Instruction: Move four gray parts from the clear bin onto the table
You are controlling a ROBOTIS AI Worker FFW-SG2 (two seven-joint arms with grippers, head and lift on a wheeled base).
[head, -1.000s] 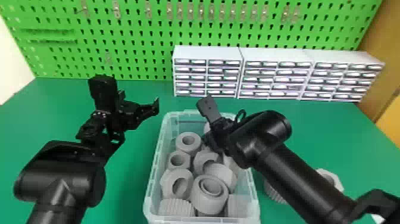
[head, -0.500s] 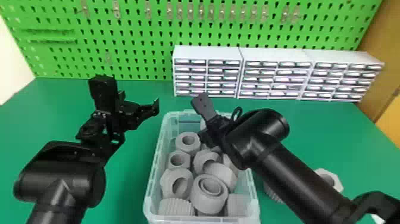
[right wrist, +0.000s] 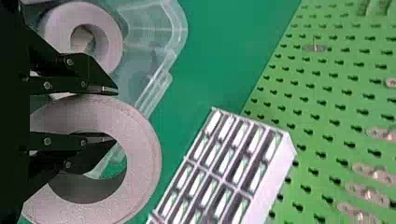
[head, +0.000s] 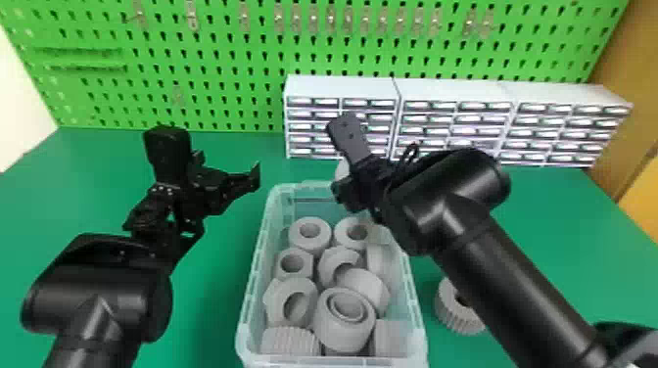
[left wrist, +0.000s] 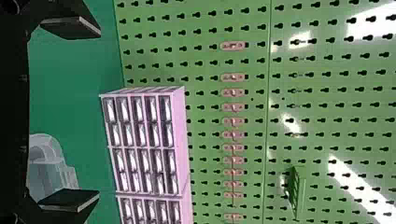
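The right gripper [head: 350,195] pinches a gray ring [right wrist: 144,154], one finger in its hole. The left gripper [head: 215,180] is wide open.

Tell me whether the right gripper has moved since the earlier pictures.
Yes, up in the head view: the right gripper now overlaps the drawers, where a second ago it sat just below their bottom edge.

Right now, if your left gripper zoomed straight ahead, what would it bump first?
My left gripper would probably bump the green pegboard, though depth is unclear, so the green table might come first.
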